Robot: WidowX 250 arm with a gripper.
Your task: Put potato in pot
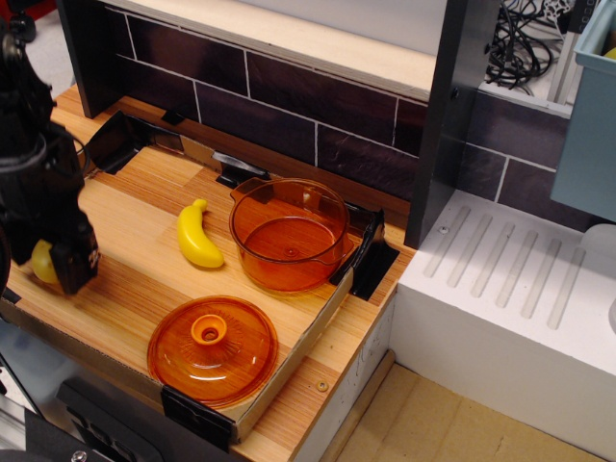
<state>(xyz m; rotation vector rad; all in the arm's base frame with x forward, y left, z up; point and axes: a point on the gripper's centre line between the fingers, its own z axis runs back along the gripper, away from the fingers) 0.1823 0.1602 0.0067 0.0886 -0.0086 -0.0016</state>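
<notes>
The potato [40, 263] lies at the left end of the wooden tray, and only a small yellow-green patch of it shows. My black gripper [56, 271] has come down right over it and hides most of it. One dark finger [77, 258] stands in front of the potato's right side, and the other finger is hidden. I cannot see whether the jaws are closed on the potato. The transparent orange pot [290, 234] stands upright and empty at the tray's back right, well apart from the gripper.
A yellow banana [197, 235] lies between the gripper and the pot. The flat orange lid [213, 349] with a knob lies at the tray's front. A dark tiled wall runs behind, and a white ribbed drainer [510, 289] sits to the right.
</notes>
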